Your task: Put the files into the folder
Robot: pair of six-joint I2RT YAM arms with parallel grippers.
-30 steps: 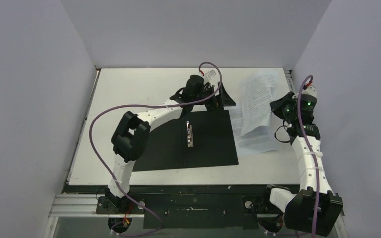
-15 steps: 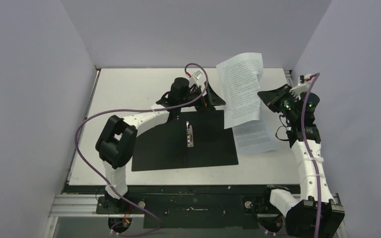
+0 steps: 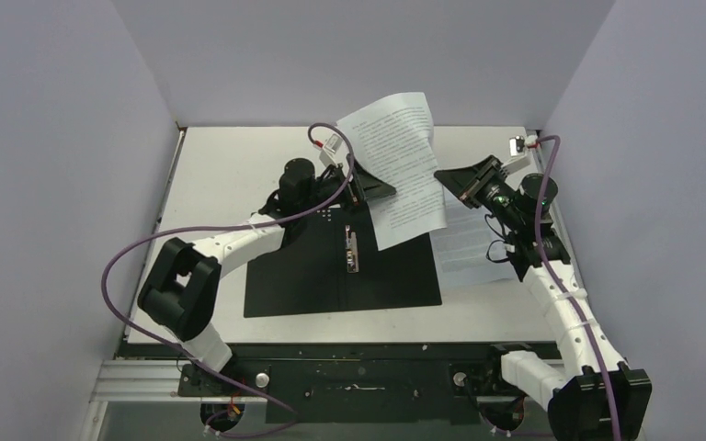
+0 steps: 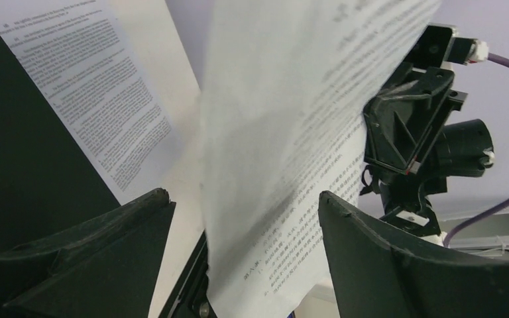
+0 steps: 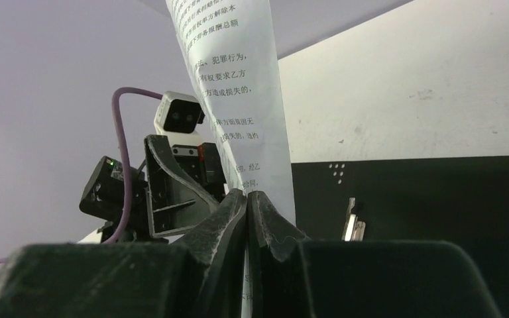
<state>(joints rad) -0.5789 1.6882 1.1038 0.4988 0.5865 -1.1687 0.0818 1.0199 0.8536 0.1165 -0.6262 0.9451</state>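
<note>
Folder (image 3: 303, 285) open black-side-up on table (image 3: 221, 184), metal clip (image 3: 352, 250) on its spine, flat sheet (image 3: 467, 246) at its 3 o'clock, right gripper (image 5: 247, 199) pinching curling sheet (image 3: 395, 165) held aloft toward 1 o'clock, left gripper (image 4: 244, 197) spread wide around that sheet's left edge.

Folder (image 3: 388, 276) at table (image 3: 230, 165) ctr; one sheet (image 3: 400, 165) above its far-R corner, 2nd sheet (image 3: 467, 250) flat just R.

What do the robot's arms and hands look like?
The left arm and right arm are white tubes with chunky black joints. A purple cable runs along each. The left hand and right hand are black, with wedge-shaped fingers.
</note>
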